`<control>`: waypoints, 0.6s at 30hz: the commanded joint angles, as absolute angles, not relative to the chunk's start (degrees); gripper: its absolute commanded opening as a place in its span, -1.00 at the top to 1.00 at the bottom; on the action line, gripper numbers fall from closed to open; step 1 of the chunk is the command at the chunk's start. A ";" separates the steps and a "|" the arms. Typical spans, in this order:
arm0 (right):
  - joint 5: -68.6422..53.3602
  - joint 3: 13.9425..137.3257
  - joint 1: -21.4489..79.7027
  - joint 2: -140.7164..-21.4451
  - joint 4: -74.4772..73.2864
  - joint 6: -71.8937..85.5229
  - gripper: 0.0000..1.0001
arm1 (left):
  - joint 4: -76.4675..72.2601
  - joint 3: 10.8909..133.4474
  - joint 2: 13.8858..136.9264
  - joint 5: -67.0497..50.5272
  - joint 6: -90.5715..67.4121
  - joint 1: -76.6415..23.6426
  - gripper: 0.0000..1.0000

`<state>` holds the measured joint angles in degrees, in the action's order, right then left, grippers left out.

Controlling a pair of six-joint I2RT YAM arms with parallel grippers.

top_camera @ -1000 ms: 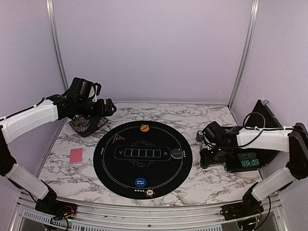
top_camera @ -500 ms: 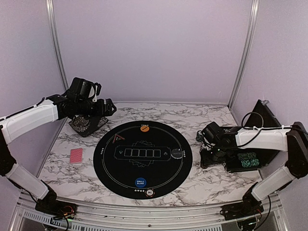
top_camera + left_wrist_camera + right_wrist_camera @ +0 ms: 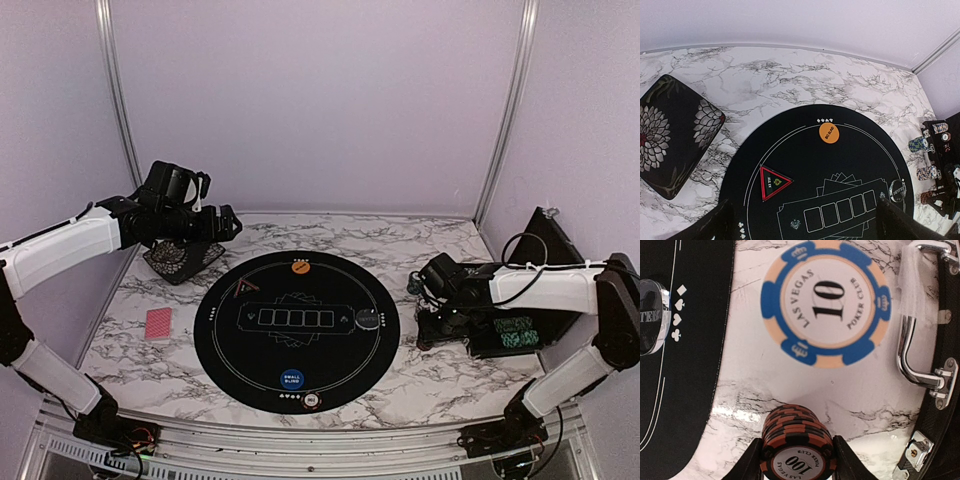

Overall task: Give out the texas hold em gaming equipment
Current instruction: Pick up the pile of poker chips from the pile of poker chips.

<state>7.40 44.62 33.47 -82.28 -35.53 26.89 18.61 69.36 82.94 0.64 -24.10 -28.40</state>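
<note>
Overhead plus wrists, sharing grey button [image 3: 368, 320]

Bright, even, diffuse light; soft shadows; mild glare.

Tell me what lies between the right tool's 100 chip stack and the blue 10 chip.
Only bare marble table separates the 100 chip stack from the blue 10 chip; right wrist view shows it.

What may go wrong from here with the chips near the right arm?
The orange 100 stack, pinched between the fingers of the right gripper, is several loose chips tall; it may shear apart during a move.
The blue 10 chip tops a tall stack just ahead; the orange one might land on it.
The chrome case handle is close; a finger may catch it.
</note>
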 commanded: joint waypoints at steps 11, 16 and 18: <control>7.38 47.19 34.38 -82.44 -36.20 27.05 0.28 | 18.27 69.92 83.09 0.88 -23.90 -28.04 -0.98; 7.60 47.48 34.97 -82.79 -36.53 27.40 0.29 | 18.21 69.87 83.06 0.88 -23.84 -28.04 -0.98; 7.64 47.75 35.22 -82.66 -36.65 27.50 0.29 | 18.22 69.86 83.11 0.92 -23.85 -28.04 -0.98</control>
<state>7.38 45.19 34.46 -82.30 -36.12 26.98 18.61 69.36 82.94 0.67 -24.10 -28.40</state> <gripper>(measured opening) 0.402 0.989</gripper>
